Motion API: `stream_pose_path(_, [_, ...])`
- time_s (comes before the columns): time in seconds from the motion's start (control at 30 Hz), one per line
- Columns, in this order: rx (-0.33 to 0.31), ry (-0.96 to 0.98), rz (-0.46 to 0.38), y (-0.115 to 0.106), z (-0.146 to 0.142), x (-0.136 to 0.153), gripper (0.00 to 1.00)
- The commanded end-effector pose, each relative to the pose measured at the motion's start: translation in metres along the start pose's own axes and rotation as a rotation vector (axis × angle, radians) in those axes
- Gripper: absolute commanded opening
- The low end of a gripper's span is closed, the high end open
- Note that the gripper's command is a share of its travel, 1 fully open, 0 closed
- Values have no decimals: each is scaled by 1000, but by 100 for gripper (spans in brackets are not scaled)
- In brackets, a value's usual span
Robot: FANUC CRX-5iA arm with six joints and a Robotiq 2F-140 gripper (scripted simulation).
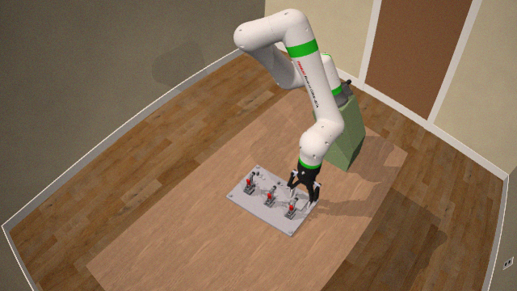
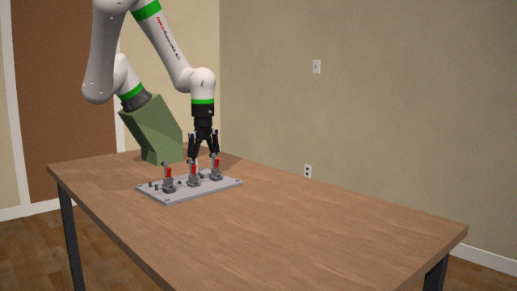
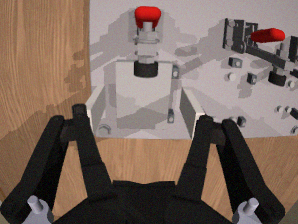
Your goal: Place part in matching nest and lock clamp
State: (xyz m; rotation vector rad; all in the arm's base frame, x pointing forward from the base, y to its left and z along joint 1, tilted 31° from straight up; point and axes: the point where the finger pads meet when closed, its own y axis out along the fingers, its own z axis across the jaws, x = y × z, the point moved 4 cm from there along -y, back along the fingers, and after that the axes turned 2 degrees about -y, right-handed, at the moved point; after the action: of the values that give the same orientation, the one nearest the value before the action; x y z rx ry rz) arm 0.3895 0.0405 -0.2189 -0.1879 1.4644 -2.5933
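The grey part (image 1: 300, 204) (image 2: 206, 173) (image 3: 142, 97) lies, as far as I can see, flat in the end nest of the fixture plate (image 1: 250, 202) (image 2: 194, 194) (image 3: 200, 15). In the wrist view two side blocks (image 3: 175, 72) (image 3: 171, 116) stand close along its right edge; whether they touch it I cannot tell. My gripper (image 1: 300, 200) (image 2: 205, 162) (image 3: 143, 96) is open around the part, a finger on each side, with gaps to both. That nest's clamp (image 1: 291, 210) (image 2: 216, 174) (image 3: 147, 37) stands open, bar raised, red handle upright. The rest pads and stop block are hidden.
The middle clamp (image 1: 270, 197) (image 2: 194, 178) (image 3: 245, 40) and the far clamp (image 1: 250, 186) (image 2: 168, 183) also stand with bars raised, beside small blocks and pads. The plate lies on the wooden table (image 1: 182, 242) (image 2: 303, 226) (image 3: 45, 60). The green robot pedestal (image 1: 347, 137) (image 2: 157, 133) stands behind.
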Motion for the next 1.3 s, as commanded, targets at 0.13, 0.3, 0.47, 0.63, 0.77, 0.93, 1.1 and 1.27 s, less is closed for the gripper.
stream_pose_path(0.13, [0, 0, 0, -2, 0, 0, 58])
stream_pose_path(0.3, [0, 0, 0, -11, 0, 0, 58])
stream_pose_path(0.47, [0, 0, 0, -20, 0, 0, 58])
stream_pose_path(0.63, [0, 0, 0, -38, 0, 0, 58])
stream_pose_path(0.77, [0, 0, 0, -51, 0, 0, 58])
stream_pose_path(0.93, [0, 0, 0, -57, 0, 0, 58])
stream_pose_path(1.1, [0, 0, 0, -60, 0, 0, 58])
stream_pose_path(1.27, [0, 0, 0, -60, 0, 0, 58])
